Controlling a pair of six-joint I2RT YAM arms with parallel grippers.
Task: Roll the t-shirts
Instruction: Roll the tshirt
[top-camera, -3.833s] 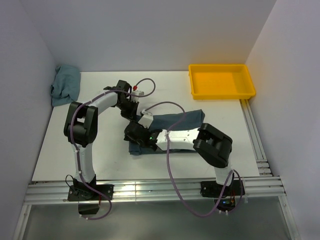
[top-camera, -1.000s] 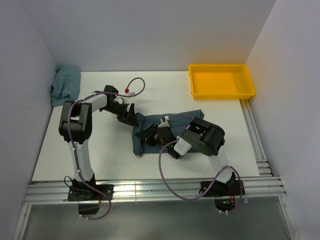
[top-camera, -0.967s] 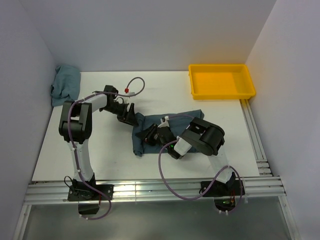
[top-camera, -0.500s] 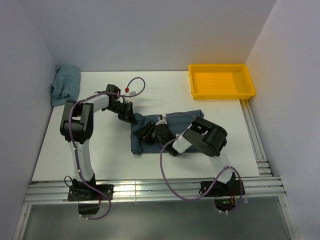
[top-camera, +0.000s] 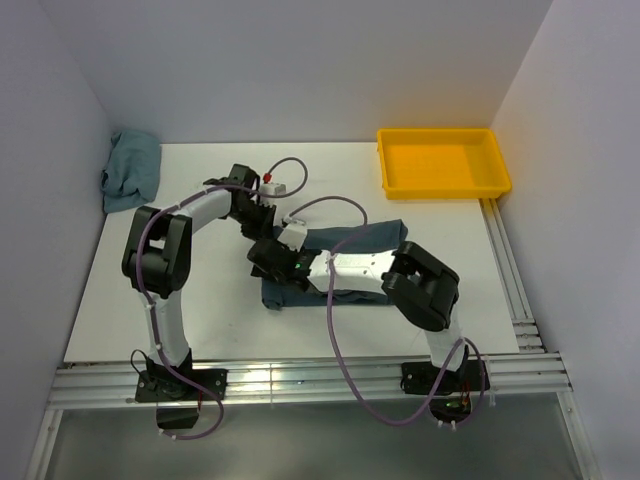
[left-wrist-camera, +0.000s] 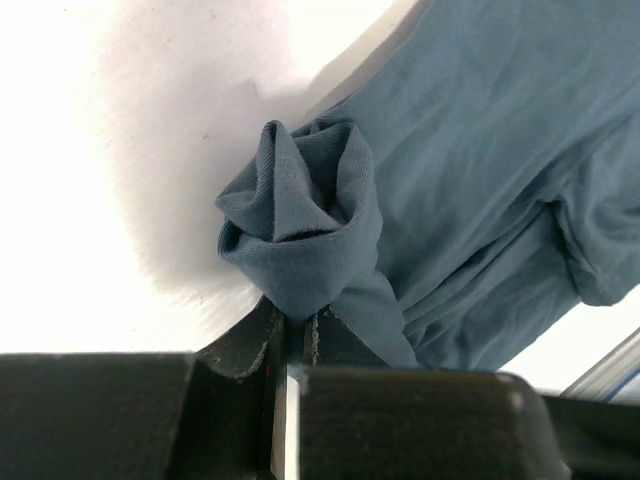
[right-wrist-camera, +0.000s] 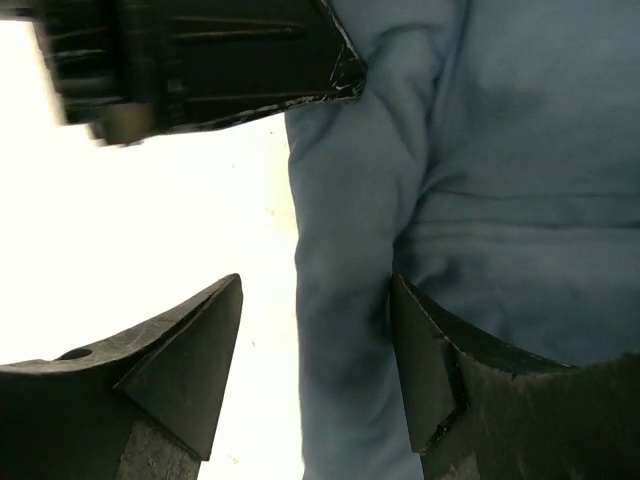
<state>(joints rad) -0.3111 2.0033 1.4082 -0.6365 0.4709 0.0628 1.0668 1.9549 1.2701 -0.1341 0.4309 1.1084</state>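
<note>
A slate-blue t-shirt (top-camera: 375, 240) lies flat mid-table, its left end bunched into a loose roll (left-wrist-camera: 300, 220). My left gripper (top-camera: 262, 227) reaches to that end's far corner. In the left wrist view, this left gripper (left-wrist-camera: 295, 318) is shut on the roll's lower edge. My right gripper (top-camera: 264, 256) lies low over the same left end, just nearer. Through the right wrist camera, the right gripper (right-wrist-camera: 315, 290) stands open, its fingers (right-wrist-camera: 205, 350) straddling a thick fold of the t-shirt (right-wrist-camera: 500, 150). The left gripper's black body (right-wrist-camera: 200, 50) sits close ahead of it.
A second, crumpled teal-blue t-shirt (top-camera: 132, 170) sits at the back left corner against the wall. A yellow tray (top-camera: 445, 189) stands at the back right. Metal rails run along the table's right edge (top-camera: 510, 280) and near edge.
The left gripper is shut on the shirt's left end. The right arm has stretched out leftwards and its jaws have opened wide over the fold.
</note>
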